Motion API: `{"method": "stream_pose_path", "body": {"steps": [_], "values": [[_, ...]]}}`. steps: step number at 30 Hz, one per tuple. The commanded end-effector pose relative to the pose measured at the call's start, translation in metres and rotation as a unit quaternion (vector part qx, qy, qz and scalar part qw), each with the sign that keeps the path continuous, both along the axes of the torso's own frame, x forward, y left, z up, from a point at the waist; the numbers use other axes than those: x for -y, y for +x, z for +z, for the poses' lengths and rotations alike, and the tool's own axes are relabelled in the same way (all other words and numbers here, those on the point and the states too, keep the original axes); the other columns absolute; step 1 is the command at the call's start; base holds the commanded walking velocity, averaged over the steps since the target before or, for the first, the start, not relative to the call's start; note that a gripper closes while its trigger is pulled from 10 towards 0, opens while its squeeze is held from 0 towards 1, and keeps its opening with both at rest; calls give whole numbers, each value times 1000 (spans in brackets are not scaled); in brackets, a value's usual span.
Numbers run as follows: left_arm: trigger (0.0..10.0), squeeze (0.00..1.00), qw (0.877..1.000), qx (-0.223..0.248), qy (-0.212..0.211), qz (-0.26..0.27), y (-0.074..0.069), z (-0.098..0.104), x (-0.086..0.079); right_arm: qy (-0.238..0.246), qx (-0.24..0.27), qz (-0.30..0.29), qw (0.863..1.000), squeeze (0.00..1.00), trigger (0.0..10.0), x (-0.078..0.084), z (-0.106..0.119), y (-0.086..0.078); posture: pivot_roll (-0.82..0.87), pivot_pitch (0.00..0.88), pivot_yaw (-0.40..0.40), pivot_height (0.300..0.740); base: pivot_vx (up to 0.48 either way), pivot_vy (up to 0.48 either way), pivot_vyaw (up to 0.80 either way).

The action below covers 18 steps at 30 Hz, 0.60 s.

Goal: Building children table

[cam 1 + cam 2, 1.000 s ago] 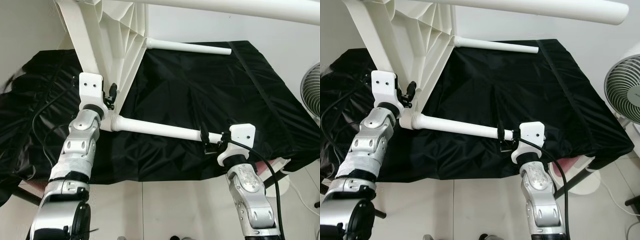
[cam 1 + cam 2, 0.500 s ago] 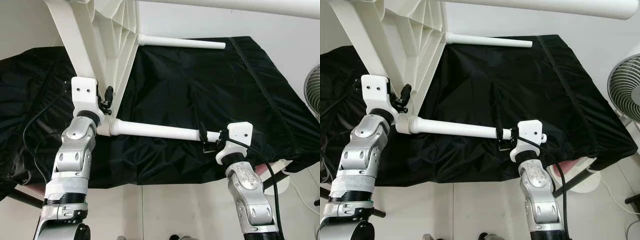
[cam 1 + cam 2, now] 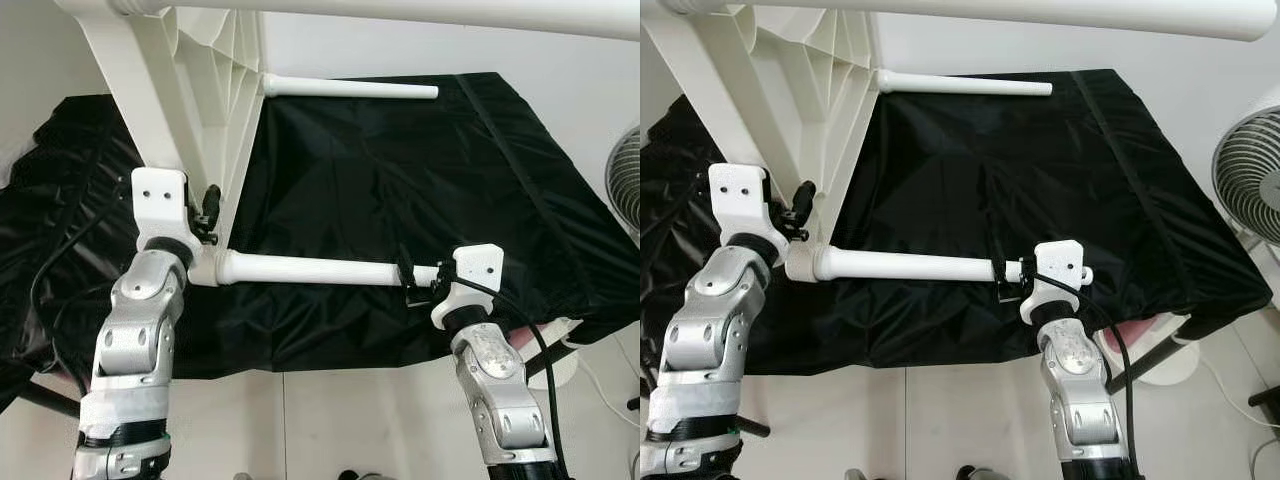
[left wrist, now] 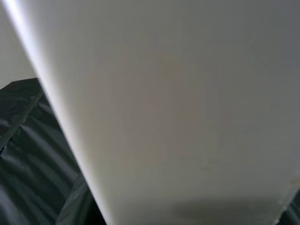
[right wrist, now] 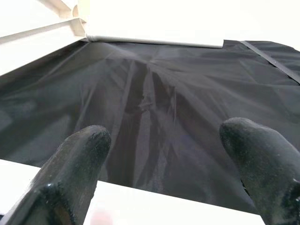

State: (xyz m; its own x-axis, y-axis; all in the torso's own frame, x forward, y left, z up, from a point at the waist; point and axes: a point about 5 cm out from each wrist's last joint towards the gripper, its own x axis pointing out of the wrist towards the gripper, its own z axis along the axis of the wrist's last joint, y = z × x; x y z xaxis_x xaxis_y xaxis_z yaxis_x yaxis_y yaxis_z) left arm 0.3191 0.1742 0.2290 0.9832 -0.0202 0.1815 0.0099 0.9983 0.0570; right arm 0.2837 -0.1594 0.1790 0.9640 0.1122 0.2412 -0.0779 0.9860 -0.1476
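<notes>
The step in hand looked like seating a leg into the tipped-up tabletop; the next move probably called for turning or pressing that leg home while the top was kept steady.

Nearest, over the front edge of the black-draped surface (image 3: 400, 180), the right gripper (image 3: 409, 281) sat at the free end of the near leg (image 3: 310, 269), its fingers (image 5: 75, 161) spread apart with the leg lying crosswise beneath them.

Farther left, the left gripper (image 3: 208, 207) met the white tabletop (image 3: 200, 90); its grip could not be judged.

Beyond, a second leg (image 3: 350, 88) jutted from the top above the far edge.
</notes>
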Motion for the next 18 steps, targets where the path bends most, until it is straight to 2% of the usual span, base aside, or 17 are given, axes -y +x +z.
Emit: {"method": "stream_pose_path", "body": {"steps": [1,6,11,18], "values": [[0,0,996,-34,1,85,-4,-14,-24,0,2,9,1000,0,10000,-2,-1,1,-55,175,26,740,0,0,0],[0,0,995,-34,-1,94,-7,-13,-26,0,4,11,1000,0,10000,-3,0,1,-58,174,28,740,0,0,0],[0,0,991,-48,1,123,-19,-16,-43,-2,4,6,1000,0,10000,1,0,1,-57,170,25,740,0,0,0],[0,0,991,-47,-5,124,-22,-15,-39,-1,5,13,1000,0,10000,-1,0,5,-28,159,6,740,0,0,0]]}}
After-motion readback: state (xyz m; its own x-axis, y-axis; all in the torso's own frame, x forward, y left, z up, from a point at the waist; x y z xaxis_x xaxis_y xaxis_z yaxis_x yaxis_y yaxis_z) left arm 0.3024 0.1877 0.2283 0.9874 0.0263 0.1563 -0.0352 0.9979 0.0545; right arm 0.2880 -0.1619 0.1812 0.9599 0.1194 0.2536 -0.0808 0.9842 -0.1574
